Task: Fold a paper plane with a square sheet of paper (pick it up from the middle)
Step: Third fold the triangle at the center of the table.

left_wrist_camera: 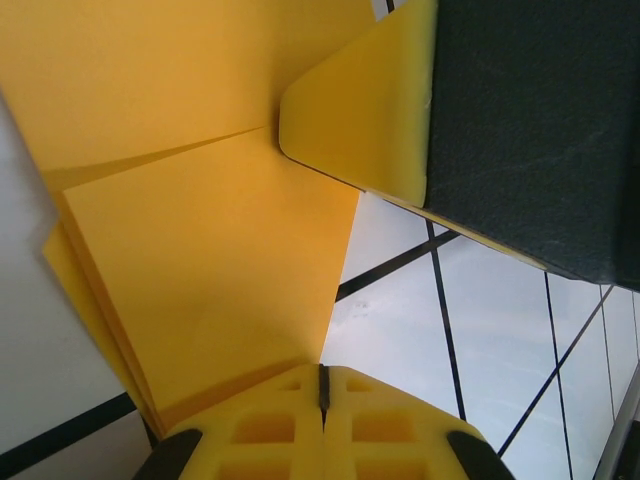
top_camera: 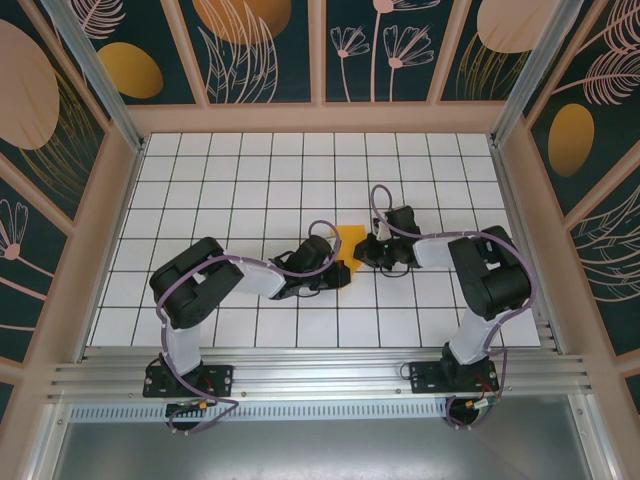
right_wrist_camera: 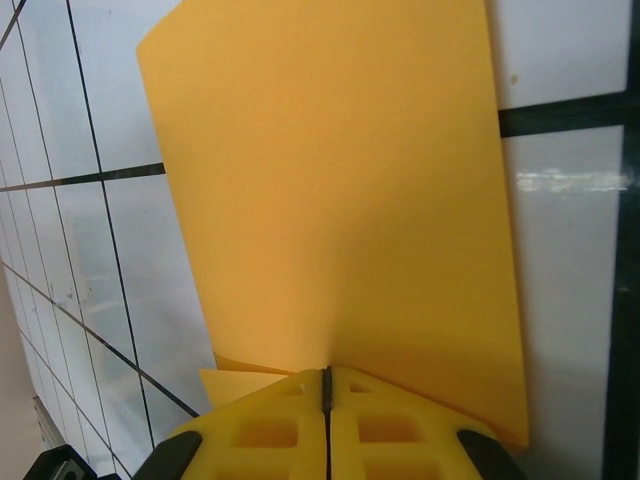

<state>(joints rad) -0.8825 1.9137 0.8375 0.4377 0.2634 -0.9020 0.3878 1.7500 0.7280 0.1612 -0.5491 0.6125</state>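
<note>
mid-fold, both arms met at table centre. left gripper (top_camera: 338, 272) had its yellow pads pressed together, with the sheet of paper (top_camera: 350, 242) running into the seam between them, so it read as a pinch on the paper's near edge. right gripper (top_camera: 372, 250) was likewise closed, pinching the opposite side; in its wrist view the sheet (right_wrist_camera: 330, 180) rose straight out from between the fingertips and bowed away over the white grid table (top_camera: 250, 190). in the left wrist view the paper (left_wrist_camera: 200, 260) showed one diagonal crease beyond the fingertips and stacked layered edges to their left, with a right finger (left_wrist_camera: 360, 110) just above the fold. judged: early folds made, several layers down. no slim pointed dart or centre crease visible yet, so nose and wing folds likely remained.
</note>
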